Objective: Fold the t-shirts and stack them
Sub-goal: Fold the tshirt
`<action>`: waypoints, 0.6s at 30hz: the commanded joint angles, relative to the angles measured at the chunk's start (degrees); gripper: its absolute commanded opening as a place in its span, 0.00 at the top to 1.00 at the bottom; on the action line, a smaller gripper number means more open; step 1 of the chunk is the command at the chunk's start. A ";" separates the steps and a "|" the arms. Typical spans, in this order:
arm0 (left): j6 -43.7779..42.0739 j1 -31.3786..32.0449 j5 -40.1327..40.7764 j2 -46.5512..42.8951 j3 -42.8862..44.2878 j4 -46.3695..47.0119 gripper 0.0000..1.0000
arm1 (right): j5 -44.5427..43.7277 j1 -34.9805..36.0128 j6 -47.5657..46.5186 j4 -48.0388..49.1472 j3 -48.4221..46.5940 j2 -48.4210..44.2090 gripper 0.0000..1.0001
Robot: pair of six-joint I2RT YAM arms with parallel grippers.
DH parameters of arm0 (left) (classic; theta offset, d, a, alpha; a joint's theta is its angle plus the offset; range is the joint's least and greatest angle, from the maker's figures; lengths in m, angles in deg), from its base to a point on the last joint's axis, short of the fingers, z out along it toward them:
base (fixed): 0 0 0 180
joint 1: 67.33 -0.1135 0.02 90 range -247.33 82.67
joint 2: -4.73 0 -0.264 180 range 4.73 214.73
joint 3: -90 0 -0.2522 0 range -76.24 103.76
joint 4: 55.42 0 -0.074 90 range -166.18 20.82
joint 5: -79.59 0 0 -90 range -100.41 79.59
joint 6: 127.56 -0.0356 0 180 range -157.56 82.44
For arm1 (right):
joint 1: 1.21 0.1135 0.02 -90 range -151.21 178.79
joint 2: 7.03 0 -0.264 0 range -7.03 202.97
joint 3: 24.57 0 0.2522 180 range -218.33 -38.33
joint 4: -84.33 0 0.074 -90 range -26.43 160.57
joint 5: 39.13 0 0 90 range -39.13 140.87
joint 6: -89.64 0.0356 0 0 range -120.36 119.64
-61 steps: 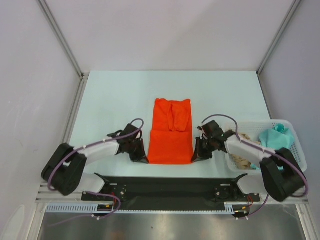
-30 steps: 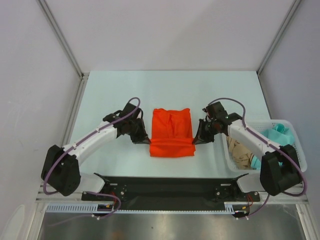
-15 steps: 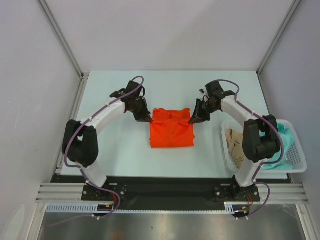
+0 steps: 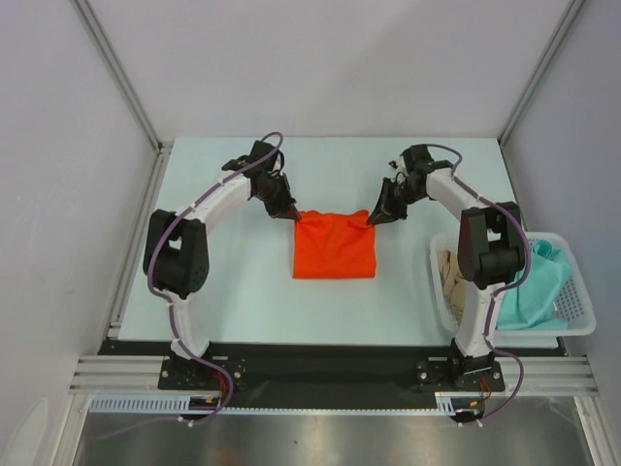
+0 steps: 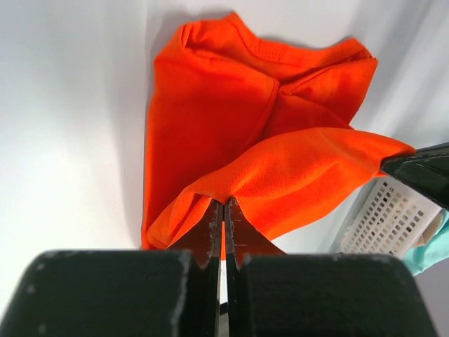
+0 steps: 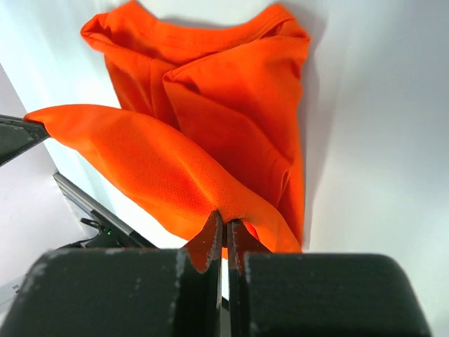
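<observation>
while outstretched, tools point(image 4: 292, 216) point(image 4: 372, 220) on orange shirt point(image 4: 334, 250)

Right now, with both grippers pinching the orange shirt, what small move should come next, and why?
Probably lower and let go: the left gripper and right gripper pinch the orange shirt by its lifted edge, held over the far end.
</observation>
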 commanded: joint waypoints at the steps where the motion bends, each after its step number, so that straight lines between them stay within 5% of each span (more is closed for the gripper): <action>1: -1.29 -1.18 -1.70 1.95 3.69 -0.08 1.00 | 2.14 -0.69 -0.91 -0.80 -4.31 2.01 1.00; 18: 0.11 -3.72 -3.20 7.23 6.77 3.61 1.00 | 4.25 -2.01 0.67 -0.19 -12.23 9.93 1.00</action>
